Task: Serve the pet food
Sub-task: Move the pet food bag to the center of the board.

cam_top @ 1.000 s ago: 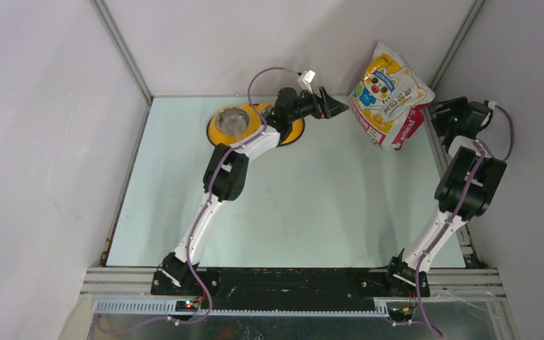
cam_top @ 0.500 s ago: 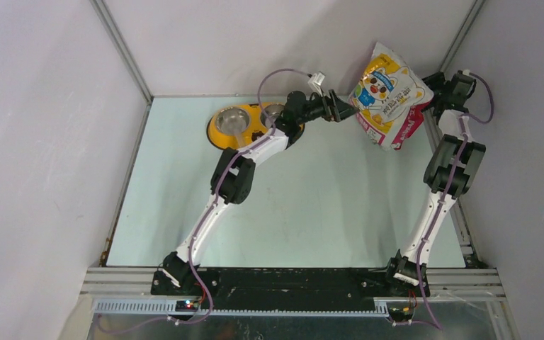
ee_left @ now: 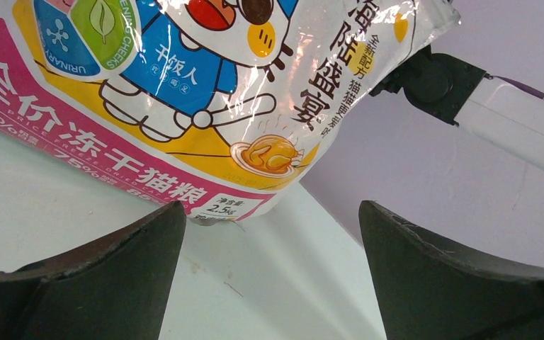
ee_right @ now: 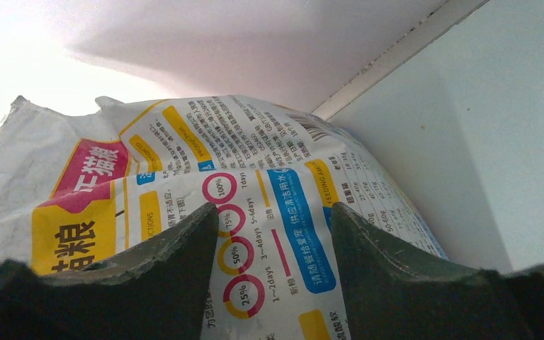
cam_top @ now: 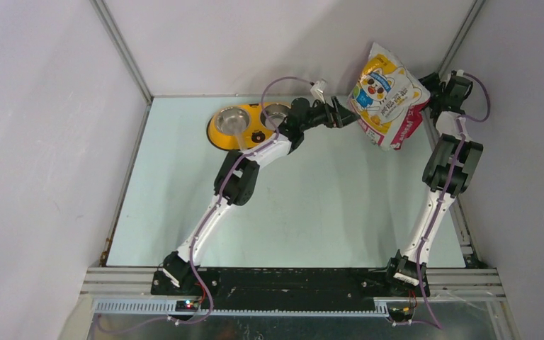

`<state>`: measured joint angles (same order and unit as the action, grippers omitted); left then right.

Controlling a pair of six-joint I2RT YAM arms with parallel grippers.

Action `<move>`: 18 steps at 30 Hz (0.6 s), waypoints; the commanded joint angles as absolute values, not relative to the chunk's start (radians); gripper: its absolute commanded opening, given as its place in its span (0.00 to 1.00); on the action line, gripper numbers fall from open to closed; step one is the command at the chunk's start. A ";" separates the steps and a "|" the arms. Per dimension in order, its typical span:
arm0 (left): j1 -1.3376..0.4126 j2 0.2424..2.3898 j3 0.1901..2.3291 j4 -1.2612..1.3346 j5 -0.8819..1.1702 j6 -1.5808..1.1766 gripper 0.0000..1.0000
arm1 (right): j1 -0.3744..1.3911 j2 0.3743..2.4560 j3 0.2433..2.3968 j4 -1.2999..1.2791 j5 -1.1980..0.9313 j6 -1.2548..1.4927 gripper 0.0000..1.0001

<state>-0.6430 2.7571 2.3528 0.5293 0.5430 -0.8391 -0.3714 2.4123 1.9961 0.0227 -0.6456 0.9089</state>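
Pale green table (cam_top: 326, 212), white walls (cam_top: 42, 142): feeder (cam_top: 219, 136) far back, left gripper (ee_left: 270, 209) spread facing pet food bag (cam_top: 386, 95), right gripper (ee_right: 275, 209) part open at the bag.

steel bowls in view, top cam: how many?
2. Both sit in the yellow feeder: left bowl in the open, right bowl beside the left arm. No others visible.

Glossy yellow-white-pink pet food bag (cam_top: 386, 99) with cartoon cat, standing tilted at the far right.
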 commanded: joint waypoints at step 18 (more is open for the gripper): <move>-0.683 2.749 2.384 0.461 0.478 -0.835 0.91 | -0.187 2.334 1.725 -0.055 -1.001 0.839 0.63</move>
<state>-0.6659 2.7625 2.3528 0.4721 0.5014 -0.8551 -0.3286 2.3108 1.7882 0.1711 -0.7525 0.8566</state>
